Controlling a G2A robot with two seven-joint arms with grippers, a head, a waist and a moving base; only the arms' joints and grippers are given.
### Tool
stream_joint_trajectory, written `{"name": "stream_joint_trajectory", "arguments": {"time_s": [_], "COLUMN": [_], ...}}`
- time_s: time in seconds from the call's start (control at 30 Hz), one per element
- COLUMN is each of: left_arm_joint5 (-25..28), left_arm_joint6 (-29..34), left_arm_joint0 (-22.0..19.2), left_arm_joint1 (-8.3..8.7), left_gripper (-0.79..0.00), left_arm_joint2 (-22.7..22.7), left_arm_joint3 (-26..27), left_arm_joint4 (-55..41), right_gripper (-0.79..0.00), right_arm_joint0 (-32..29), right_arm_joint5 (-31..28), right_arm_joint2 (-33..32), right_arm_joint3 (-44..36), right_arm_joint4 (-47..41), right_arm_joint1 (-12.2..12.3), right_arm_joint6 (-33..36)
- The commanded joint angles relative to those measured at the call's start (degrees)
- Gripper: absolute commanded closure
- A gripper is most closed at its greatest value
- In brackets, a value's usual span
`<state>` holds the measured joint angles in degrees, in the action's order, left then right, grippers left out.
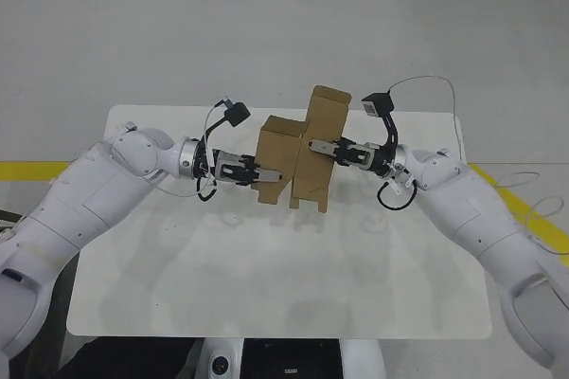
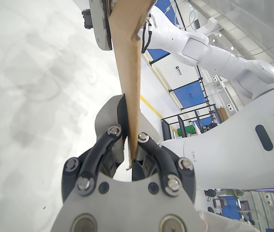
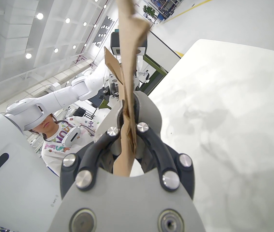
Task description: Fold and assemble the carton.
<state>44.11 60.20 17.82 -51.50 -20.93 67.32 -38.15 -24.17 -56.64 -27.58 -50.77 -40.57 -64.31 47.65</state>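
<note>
Two grippers are sharing one brown carton (image 1: 298, 156) over the far middle of your white table (image 1: 265, 284), with each arm sitting on its own side of the box. Your left gripper (image 2: 130, 131) is clamping a cardboard panel, its fingers closed down to the thickness of the board and the panel's edge running in between the pads. Your right gripper (image 3: 127, 119) is doing the same from the opposite side, closed on a creased double layer of cardboard that is passing right through its jaws. From above, you are seeing the carton only partly formed. The portion on the left gripper's side is sitting lower and squarer, while the portion on the right gripper's side is standing taller, and loose flaps are sticking out at the far and near ends. Both wrist cameras are showing the panels edge-on, bending away at an angle beyond the fingers, with the tabletop lying well off to one side. Whether the lowest flaps are touching the table, you cannot tell from these angles.
</note>
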Motion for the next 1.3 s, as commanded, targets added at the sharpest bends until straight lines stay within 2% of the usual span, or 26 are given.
{"name": "stream_joint_trajectory", "arguments": {"time_s": [0.0, 0.23, 0.43, 0.67, 0.9, 0.97, 1.0, 1.03, 1.27], "left_arm_joint5": [-1.3, -10.6, -18.1, -22.4, -24.4, -24.9, -25.2, -25.3, -26.5], "left_arm_joint6": [1.3, 10.6, 18.1, 22.5, 24.4, 24.9, 25.2, 25.4, 26.5], "left_arm_joint0": [-0.1, -1.1, -1.5, -0.8, -0.1, 0.1, 0.1, 0.1, 0.8], "left_arm_joint1": [0.16, 0.80, 1.22, 1.21, 1.02, 1.00, 1.00, 0.99, 1.04], "left_gripper": [0.000, 0.000, 0.000, 0.000, 0.000, 0.000, 0.000, 0.000, 0.000], "left_arm_joint2": [0.1, -0.1, -0.3, -0.8, -1.1, -1.3, -1.3, -1.4, -2.1], "left_arm_joint3": [-0.1, 0.8, 1.8, 3.6, 4.9, 5.0, 5.1, 5.2, 5.7], "left_arm_joint4": [-0.9, -5.7, -5.5, -5.7, -4.8, -4.7, -4.6, -4.6, -4.7], "right_gripper": [-0.785, -0.785, -0.785, -0.785, -0.785, -0.717, -0.489, -0.376, -0.188], "right_arm_joint0": [0.0, -0.4, -2.4, -5.5, -7.4, -7.6, -7.7, -7.8, -8.2], "right_arm_joint5": [0.9, 5.7, 11.0, 15.3, 19.1, 19.9, 20.4, 20.9, 21.8], "right_arm_joint2": [-0.5, -2.9, -5.0, -7.3, -7.6, -7.7, -7.7, -7.7, -7.7], "right_arm_joint3": [0.1, -0.5, -4.1, -8.9, -14.3, -15.2, -15.5, -15.7, -16.1], "right_arm_joint4": [0.0, 1.6, 1.2, 0.7, -0.5, -0.9, -1.0, -1.1, -1.6], "right_arm_joint1": [0.2, 2.3, 5.2, 8.0, 9.1, 9.3, 9.4, 9.5, 9.6], "right_arm_joint6": [0.9, 5.7, 11.0, 15.3, 19.1, 20.0, 20.4, 20.9, 21.8]}}
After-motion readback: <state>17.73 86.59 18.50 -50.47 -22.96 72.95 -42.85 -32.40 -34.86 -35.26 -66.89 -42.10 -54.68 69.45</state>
